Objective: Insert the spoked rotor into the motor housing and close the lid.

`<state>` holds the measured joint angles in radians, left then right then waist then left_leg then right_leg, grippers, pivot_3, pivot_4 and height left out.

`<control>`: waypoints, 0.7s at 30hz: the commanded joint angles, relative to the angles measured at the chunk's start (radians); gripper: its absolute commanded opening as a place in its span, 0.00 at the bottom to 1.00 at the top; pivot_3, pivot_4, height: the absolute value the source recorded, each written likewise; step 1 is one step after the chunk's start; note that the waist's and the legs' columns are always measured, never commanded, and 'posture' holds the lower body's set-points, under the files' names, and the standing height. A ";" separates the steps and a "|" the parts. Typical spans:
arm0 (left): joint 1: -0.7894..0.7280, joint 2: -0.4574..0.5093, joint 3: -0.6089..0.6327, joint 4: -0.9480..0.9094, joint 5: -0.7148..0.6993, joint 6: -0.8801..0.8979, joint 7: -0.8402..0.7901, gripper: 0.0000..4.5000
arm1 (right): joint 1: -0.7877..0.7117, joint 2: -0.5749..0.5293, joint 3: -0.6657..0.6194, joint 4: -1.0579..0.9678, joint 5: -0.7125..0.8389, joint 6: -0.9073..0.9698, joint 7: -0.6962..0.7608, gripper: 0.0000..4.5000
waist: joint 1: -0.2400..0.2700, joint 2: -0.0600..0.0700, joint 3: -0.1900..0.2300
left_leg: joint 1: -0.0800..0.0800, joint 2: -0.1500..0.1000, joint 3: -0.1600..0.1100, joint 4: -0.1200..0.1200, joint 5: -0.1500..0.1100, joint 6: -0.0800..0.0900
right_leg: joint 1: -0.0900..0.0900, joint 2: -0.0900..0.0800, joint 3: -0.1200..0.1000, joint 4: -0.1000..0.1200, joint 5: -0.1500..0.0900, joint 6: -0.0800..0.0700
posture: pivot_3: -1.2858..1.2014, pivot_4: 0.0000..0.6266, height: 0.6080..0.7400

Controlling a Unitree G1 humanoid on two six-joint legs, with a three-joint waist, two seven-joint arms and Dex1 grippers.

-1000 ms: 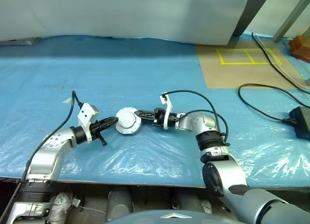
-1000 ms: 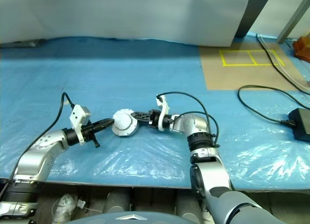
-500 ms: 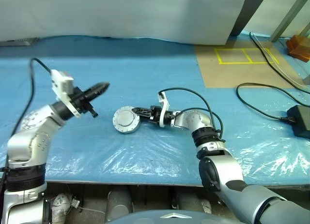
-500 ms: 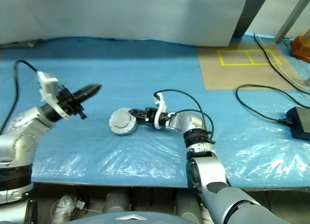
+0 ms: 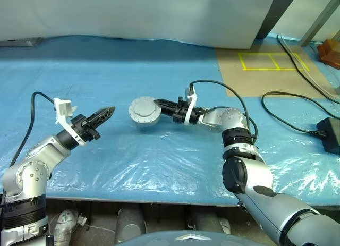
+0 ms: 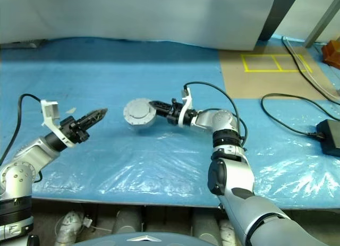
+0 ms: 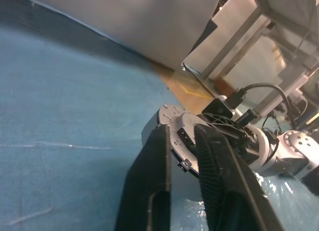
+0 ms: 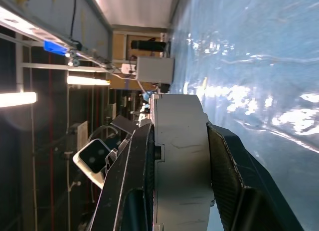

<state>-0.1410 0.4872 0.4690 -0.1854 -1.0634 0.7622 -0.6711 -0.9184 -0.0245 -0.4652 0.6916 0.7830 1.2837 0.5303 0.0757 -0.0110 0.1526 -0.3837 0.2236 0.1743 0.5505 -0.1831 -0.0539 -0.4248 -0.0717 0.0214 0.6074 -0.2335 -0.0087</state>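
Mid-frame, right tool (image 5: 157,102) is clamped on the closed housing (image 5: 144,111), held just above the tabletop (image 5: 159,161). Left tool (image 5: 108,111) hangs lower left, narrowly parted, empty. Best to bring the left tool in to grip it.

Both arms are built of rounded silver-grey metal shells joined by black rings at the joints. The left end effector (image 5: 108,111) has two slim black tapering fingers (image 7: 152,181) with a ribbed look along their length. The right end effector (image 5: 158,103) is black as well. Each wrist carries a white bracket (image 5: 62,108), and a thin black cable (image 5: 33,118) loops from it back along the arm.
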 commanded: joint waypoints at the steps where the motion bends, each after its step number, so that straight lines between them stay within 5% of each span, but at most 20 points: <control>1: 0.008 -0.048 0.042 -0.041 -0.135 0.031 0.061 0.43 | -0.027 0.019 -0.036 -0.102 0.100 0.053 0.006 0.26 | 0.002 0.000 0.000 | 0.000 0.000 0.000 0.000 0.000 0.000 | 0.000 0.000 0.000 0.000 0.000 0.000 | 0.52 0.24 1.00; 7: 0.050 -0.121 0.012 -0.082 -0.353 0.108 0.172 0.87 | -0.032 0.041 -0.041 -0.186 0.148 0.081 -0.028 0.26 | 0.007 -0.001 0.000 | -0.001 0.000 -0.001 0.001 0.000 0.000 | 0.000 -0.001 -0.001 0.000 0.000 0.000 | 0.52 0.24 1.00; 21: -0.023 -0.225 -0.112 -0.045 -0.407 0.074 0.276 0.87 | -0.018 0.042 0.004 -0.272 0.181 0.117 -0.052 0.26 | 0.022 -0.001 0.001 | -0.001 0.000 -0.001 0.004 0.000 0.000 | 0.000 -0.001 -0.001 0.001 0.001 0.001 | 0.52 0.24 1.00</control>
<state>-0.1396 0.2663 0.3816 -0.2115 -1.4634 0.8439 -0.3955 -0.9175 -0.0009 -0.4631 0.4736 0.9038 1.3914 0.4562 0.0974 -0.0121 0.1531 -0.3849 0.2233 0.1731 0.5548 -0.1831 -0.0541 -0.4246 -0.0724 0.0208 0.6090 -0.2329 -0.0076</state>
